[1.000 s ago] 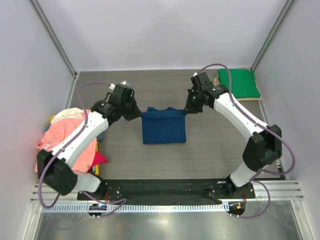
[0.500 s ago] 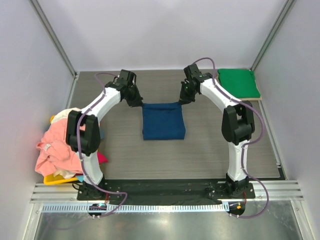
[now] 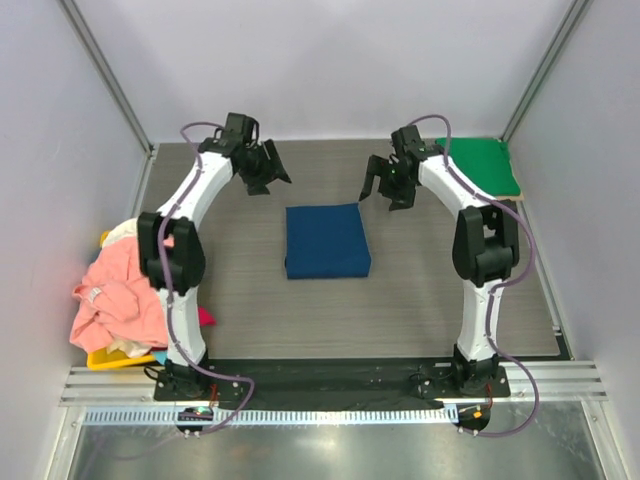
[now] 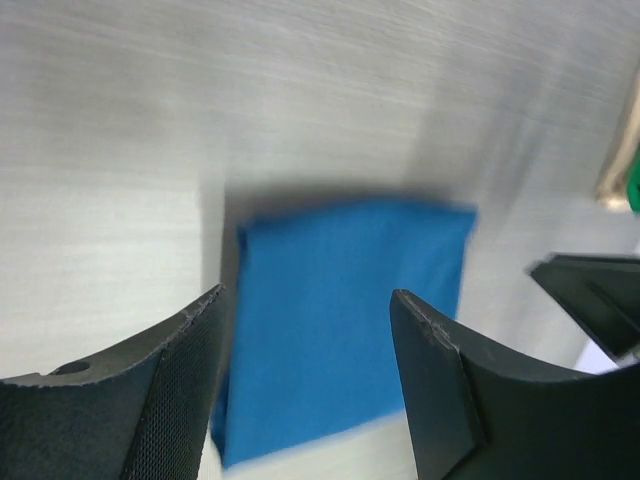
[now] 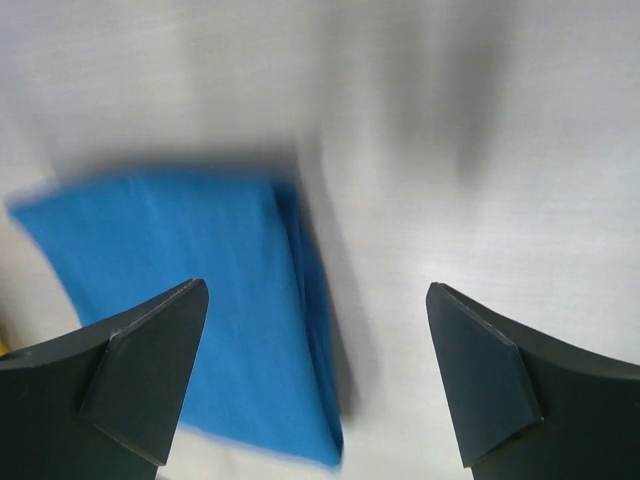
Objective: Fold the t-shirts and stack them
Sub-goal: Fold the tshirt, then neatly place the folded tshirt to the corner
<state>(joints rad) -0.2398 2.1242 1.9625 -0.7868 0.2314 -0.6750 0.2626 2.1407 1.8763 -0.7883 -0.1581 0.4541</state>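
Observation:
A navy blue t-shirt [image 3: 327, 240] lies folded into a flat rectangle in the middle of the table. My left gripper [image 3: 272, 183] hangs open just beyond its far left corner, holding nothing. My right gripper [image 3: 382, 198] hangs open just beyond its far right corner, also with nothing in it. In the left wrist view the blue shirt [image 4: 340, 300] shows between and below the spread fingers of the left gripper [image 4: 305, 295]. In the right wrist view the shirt [image 5: 200, 250] lies under the left finger of the right gripper [image 5: 316, 287]. A green t-shirt [image 3: 478, 165] lies folded at the far right.
A loose pile of salmon pink and cream t-shirts [image 3: 120, 290] lies at the table's left edge over a yellow tray [image 3: 110, 357]. The green shirt rests on a tan board [image 3: 510, 196]. Grey walls close the table in on three sides.
Both grippers let go of the blue shirt's far edge, opened wide and drew back from it. The shirt now lies folded flat on its own.

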